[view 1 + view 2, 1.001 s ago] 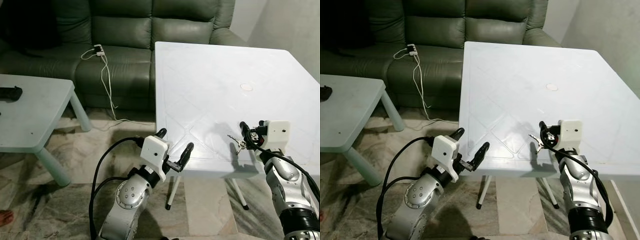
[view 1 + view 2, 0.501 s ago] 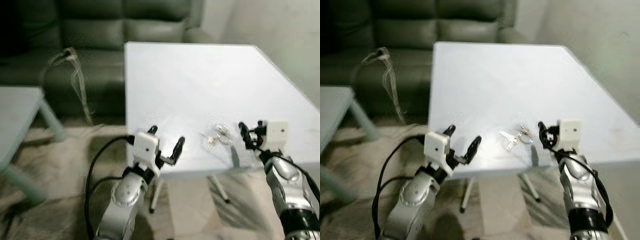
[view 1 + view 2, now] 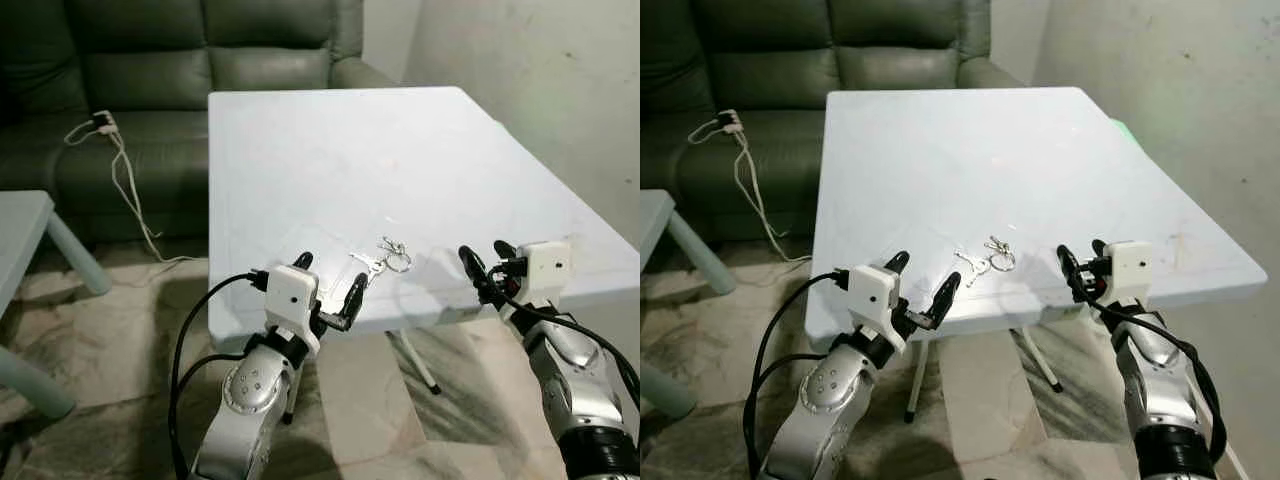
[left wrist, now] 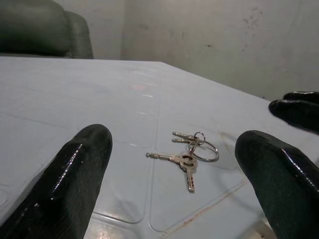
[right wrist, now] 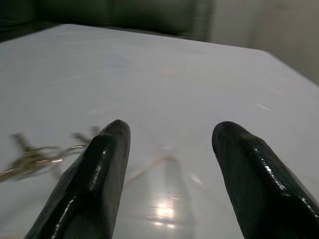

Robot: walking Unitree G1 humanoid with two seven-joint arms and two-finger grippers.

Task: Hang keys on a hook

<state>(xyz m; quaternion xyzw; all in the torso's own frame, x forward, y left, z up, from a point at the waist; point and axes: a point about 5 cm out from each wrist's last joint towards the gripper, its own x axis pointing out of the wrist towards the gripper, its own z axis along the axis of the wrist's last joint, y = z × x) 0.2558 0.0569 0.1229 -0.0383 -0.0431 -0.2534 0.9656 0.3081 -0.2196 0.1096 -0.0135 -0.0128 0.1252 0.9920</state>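
Behind the white tabletop (image 3: 330,150) sits a dark green sofa (image 3: 150,70). The keys (image 3: 385,259) lie flat near the tabletop's front edge, between my two hands and touching neither. I judge the pickup needs a low approach, pinching the ring rather than a blade. My left hand (image 3: 328,292) hovers open at the edge; my right hand (image 3: 483,267) is open too, forearm raised.

You have nothing to read here: no lettering, label, brand, number or sign can be made out on any surface in these views.
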